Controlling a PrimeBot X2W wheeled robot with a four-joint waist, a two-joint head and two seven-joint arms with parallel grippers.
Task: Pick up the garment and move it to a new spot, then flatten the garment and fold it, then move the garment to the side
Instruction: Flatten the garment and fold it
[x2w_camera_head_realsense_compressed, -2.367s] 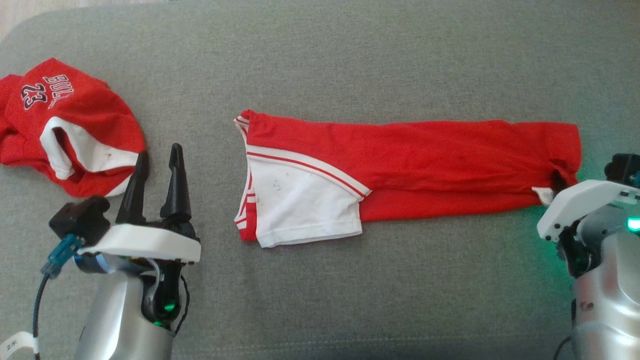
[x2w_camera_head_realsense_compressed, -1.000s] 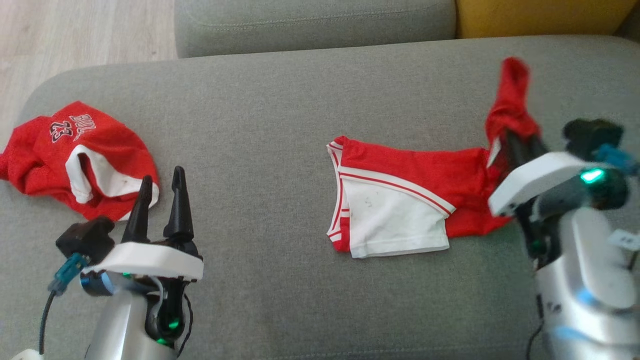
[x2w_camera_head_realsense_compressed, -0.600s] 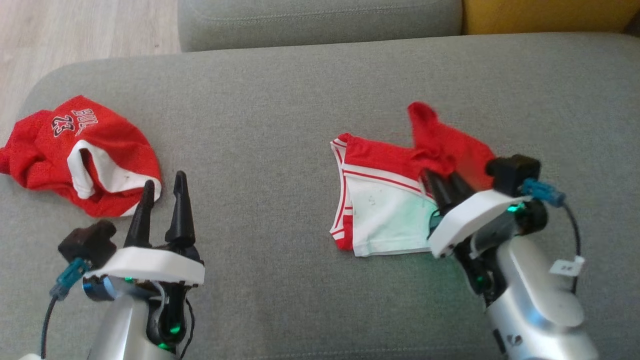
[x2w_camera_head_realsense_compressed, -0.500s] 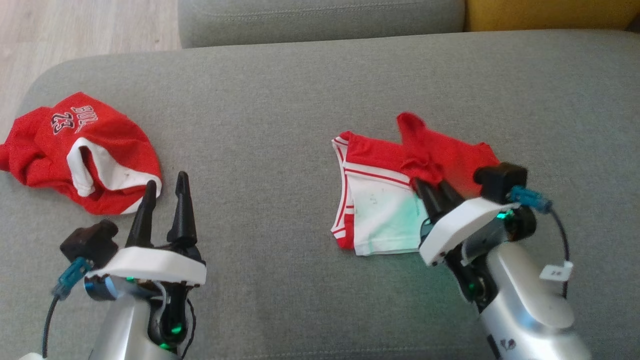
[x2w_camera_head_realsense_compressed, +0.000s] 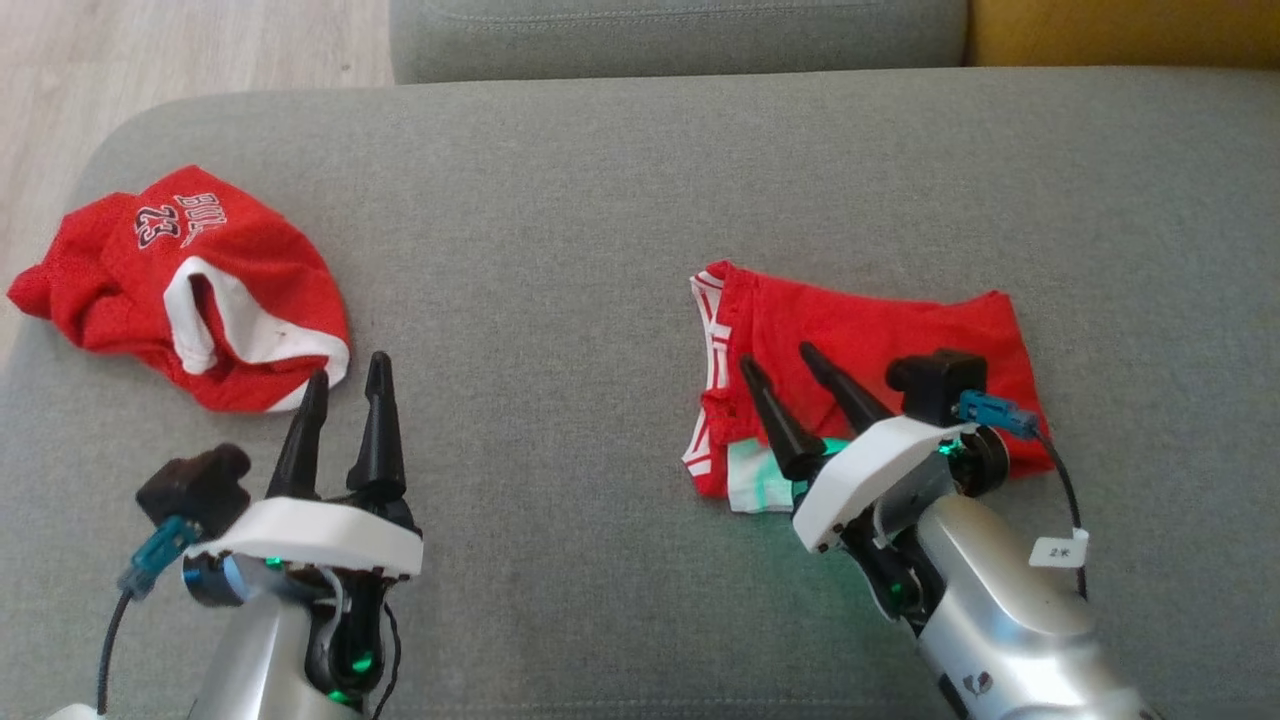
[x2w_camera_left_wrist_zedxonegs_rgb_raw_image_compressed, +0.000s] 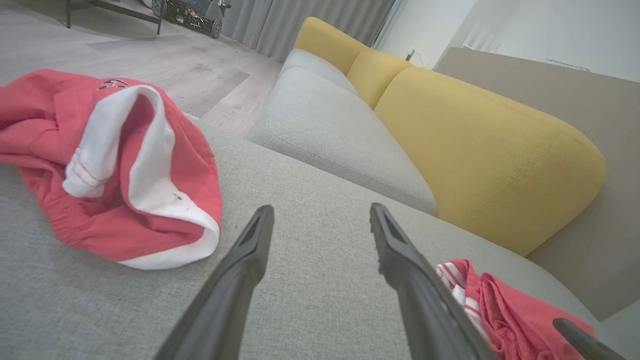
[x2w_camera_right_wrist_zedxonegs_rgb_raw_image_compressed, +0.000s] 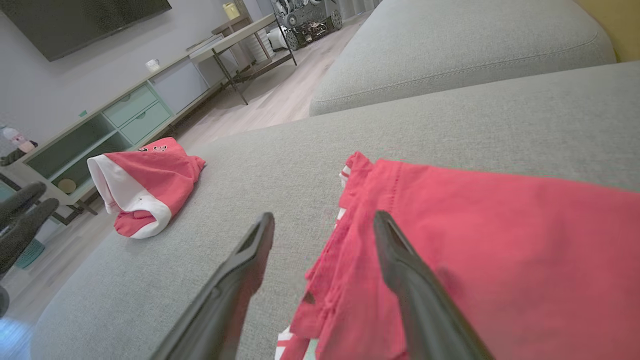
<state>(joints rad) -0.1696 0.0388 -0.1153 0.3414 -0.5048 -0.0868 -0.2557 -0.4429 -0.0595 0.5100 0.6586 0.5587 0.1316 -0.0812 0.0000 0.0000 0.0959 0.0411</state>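
The red garment with white trim (x2w_camera_head_realsense_compressed: 880, 335) lies folded over on the grey couch seat (x2w_camera_head_realsense_compressed: 600, 250), right of centre; it also appears in the right wrist view (x2w_camera_right_wrist_zedxonegs_rgb_raw_image_compressed: 490, 240) and at the left wrist view's lower right (x2w_camera_left_wrist_zedxonegs_rgb_raw_image_compressed: 495, 310). My right gripper (x2w_camera_head_realsense_compressed: 778, 362) is open just above the garment's left part, with nothing between its fingers (x2w_camera_right_wrist_zedxonegs_rgb_raw_image_compressed: 400, 270). Well to the left, my left gripper (x2w_camera_head_realsense_compressed: 347, 375) stands open over bare cushion (x2w_camera_left_wrist_zedxonegs_rgb_raw_image_compressed: 320, 220), holding nothing.
A second red and white jersey marked 23 (x2w_camera_head_realsense_compressed: 190, 285) lies crumpled at the seat's far left, just beyond my left fingertips. A grey cushion (x2w_camera_head_realsense_compressed: 680, 35) and a yellow cushion (x2w_camera_head_realsense_compressed: 1120, 30) lie behind. Wooden floor (x2w_camera_head_realsense_compressed: 190, 45) shows past the seat's left edge.
My right gripper carried the garment's right end up and over to the left, laid it on the left part, then opened and let go. The left arm stayed put; the camera shifted.
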